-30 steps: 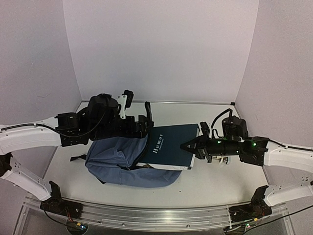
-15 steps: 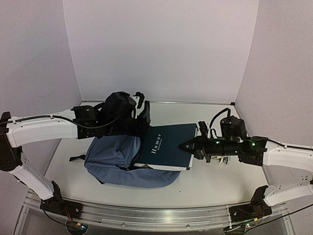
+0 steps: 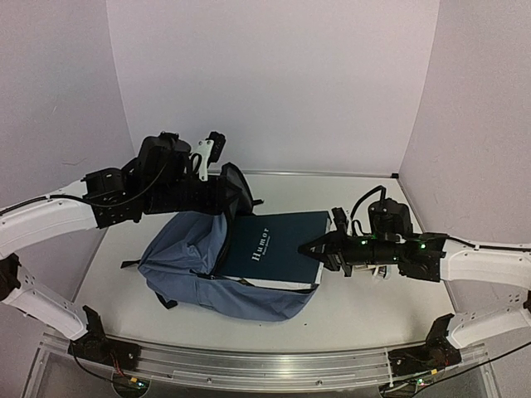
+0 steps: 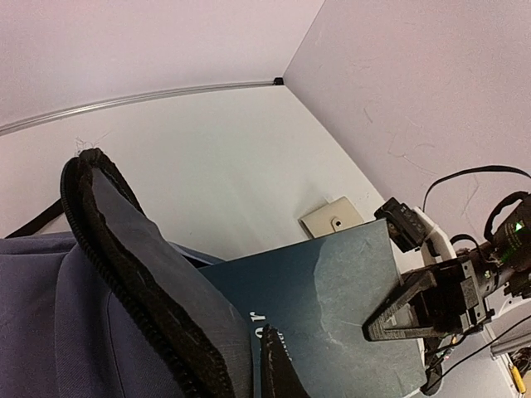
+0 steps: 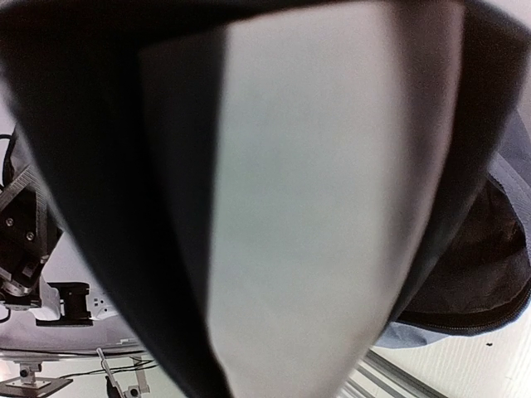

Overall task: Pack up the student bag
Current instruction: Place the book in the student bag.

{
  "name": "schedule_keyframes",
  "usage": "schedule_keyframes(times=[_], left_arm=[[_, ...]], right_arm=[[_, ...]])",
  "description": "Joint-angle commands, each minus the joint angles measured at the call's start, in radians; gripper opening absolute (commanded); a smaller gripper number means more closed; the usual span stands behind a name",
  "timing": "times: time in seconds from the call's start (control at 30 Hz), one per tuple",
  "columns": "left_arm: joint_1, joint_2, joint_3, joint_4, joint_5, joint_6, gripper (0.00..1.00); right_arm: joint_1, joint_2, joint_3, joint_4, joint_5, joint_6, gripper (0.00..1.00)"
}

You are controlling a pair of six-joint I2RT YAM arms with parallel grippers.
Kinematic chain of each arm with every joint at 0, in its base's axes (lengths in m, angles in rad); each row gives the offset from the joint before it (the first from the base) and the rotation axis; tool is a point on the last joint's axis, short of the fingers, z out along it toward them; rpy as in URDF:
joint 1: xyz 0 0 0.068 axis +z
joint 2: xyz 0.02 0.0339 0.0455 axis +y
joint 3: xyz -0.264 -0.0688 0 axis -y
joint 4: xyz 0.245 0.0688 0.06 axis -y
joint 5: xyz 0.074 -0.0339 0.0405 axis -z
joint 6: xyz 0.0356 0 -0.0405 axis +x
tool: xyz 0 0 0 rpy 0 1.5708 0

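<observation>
Now the left claw (image 3: 235, 189) pinches the backpack's (image 3: 187, 259) zippered rim, lifted off the bench (image 3: 357, 303); the right claw (image 3: 308, 245) pinches the dark book (image 3: 274, 247), partly inside.

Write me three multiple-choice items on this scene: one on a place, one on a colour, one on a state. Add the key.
1. Where is the book's left end?
A. At the student bag's open mouth, under its raised flap
B. Against the back wall
C. Off the table

2. What colour is the book's cover?
A. Red
B. Yellow
C. Dark teal-blue

3. What is the left gripper doing?
A. Hanging open over bare table
B. Shut on the bag's flap, holding it up
C. Shut on the book

Key: 1 A, the flap overlaps the book's left edge; 2 C, the top view shows it; 3 B, the zippered rim stands lifted at its fingers.
</observation>
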Motion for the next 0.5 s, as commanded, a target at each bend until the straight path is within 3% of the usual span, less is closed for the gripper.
schedule_keyframes(times=[0.0,0.27,0.47], left_arm=[[0.022,-0.063,0.000,0.214,0.136,0.003,0.00],[0.023,-0.056,0.002,0.202,0.201,-0.008,0.00],[0.025,-0.021,0.020,0.196,0.233,-0.003,0.00]], right_arm=[[0.009,0.013,0.048,0.161,-0.021,0.022,0.00],[0.009,-0.013,0.011,0.430,0.155,0.113,0.00],[0.013,0.171,0.074,0.469,0.083,0.091,0.00]])
